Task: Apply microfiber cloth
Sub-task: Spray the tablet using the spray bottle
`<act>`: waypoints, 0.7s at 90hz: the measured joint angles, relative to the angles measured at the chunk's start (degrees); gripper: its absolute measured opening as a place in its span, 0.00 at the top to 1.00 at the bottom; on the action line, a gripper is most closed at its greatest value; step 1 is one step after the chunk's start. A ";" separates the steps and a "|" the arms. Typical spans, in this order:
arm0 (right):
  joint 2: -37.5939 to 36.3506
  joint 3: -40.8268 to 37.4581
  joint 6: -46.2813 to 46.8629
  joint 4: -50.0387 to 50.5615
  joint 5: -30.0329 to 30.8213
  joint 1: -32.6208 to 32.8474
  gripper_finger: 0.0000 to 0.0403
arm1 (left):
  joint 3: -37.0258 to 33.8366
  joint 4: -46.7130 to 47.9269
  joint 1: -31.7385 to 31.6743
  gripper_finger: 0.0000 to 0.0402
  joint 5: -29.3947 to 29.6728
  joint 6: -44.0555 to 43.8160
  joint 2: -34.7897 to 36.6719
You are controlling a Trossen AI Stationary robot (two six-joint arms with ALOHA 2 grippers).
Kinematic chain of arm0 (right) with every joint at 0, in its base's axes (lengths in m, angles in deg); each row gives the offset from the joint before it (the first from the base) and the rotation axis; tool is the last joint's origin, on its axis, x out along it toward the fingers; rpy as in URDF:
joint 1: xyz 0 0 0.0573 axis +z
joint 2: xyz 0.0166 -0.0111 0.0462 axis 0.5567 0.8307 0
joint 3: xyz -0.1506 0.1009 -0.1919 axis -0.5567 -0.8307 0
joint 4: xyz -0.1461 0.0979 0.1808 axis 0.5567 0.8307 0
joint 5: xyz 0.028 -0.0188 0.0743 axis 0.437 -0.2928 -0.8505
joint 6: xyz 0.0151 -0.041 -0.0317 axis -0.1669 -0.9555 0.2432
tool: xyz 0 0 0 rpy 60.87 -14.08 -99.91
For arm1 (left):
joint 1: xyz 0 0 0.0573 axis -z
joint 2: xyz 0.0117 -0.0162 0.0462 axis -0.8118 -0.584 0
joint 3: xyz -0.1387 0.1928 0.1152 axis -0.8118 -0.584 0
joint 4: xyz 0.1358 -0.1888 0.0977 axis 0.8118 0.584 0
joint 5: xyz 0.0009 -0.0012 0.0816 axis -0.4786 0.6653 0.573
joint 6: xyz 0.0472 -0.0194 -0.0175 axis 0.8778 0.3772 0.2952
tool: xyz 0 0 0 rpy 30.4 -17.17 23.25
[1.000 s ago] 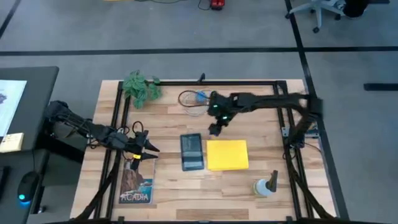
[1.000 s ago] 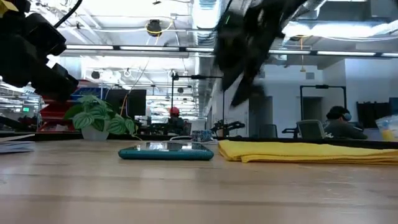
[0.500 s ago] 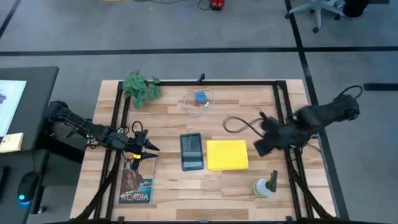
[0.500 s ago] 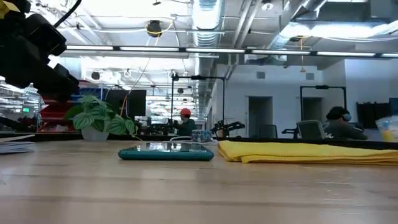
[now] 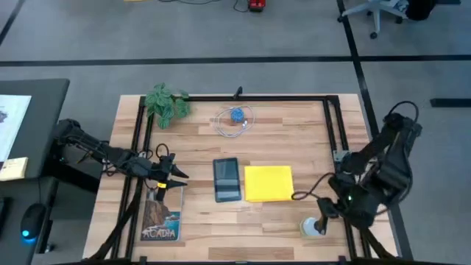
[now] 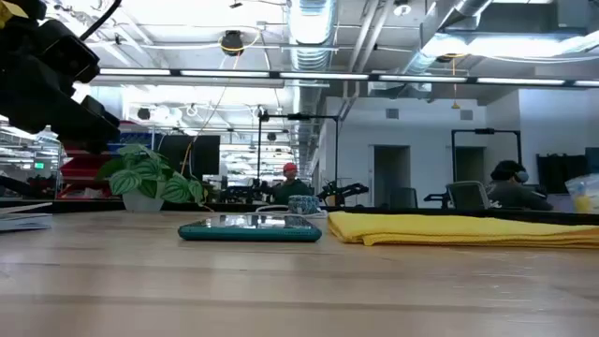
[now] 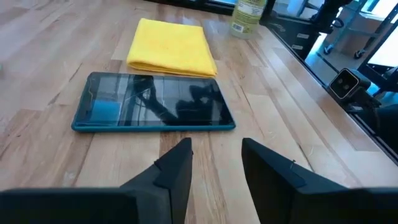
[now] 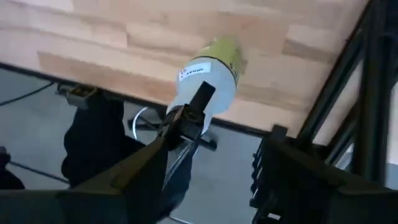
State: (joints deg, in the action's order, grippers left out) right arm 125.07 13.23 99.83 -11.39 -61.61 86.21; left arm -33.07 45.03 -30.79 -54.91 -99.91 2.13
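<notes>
The bright yellow microfiber cloth (image 5: 268, 183) lies folded flat on the wooden table, right beside the dark tablet (image 5: 227, 179), which lies flat to its left. In the low view the cloth (image 6: 459, 229) is a low stack next to the tablet (image 6: 250, 228). My left gripper (image 5: 181, 175) hovers open just left of the tablet, pointing at it; the left wrist view shows the tablet (image 7: 152, 110) and the cloth (image 7: 173, 46) beyond its fingers. My right gripper (image 8: 211, 171) stands open over the table's near right corner, above a spray bottle (image 8: 208, 81), touching nothing.
The spray bottle (image 5: 313, 223) stands near the front right corner. A book (image 5: 163, 213) lies at the near left, a potted plant (image 5: 168, 103) at the far left, and a coiled cable with a blue piece (image 5: 235, 118) at the far middle. A black frame (image 5: 335, 125) rims the table.
My right arm has swung from above the far middle of the table, near the coiled cable, toward the right edge and then the near edge. It now hangs over the spray bottle and has left the low view. Cloth and tablet have not moved.
</notes>
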 joint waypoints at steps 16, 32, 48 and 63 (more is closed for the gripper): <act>1.32 0.54 -0.56 -0.70 1.29 0.24 0.38 | 0.02 0.09 0.00 0.70 0.00 2.38 -0.02; 1.71 3.76 -1.23 4.00 5.06 0.36 0.38 | 0.04 0.15 0.00 0.70 0.00 2.87 0.00; 4.25 4.61 -3.93 2.58 4.29 -0.46 0.38 | 0.04 0.18 0.00 0.70 0.00 2.46 0.00; 7.99 4.67 -5.83 -1.67 3.35 0.54 0.38 | 0.04 0.52 -0.02 0.70 -0.02 2.36 -0.02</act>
State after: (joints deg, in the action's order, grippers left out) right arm 133.06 17.90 94.00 -13.06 -58.26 86.75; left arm -33.03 45.55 -30.81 -54.93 -97.55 2.11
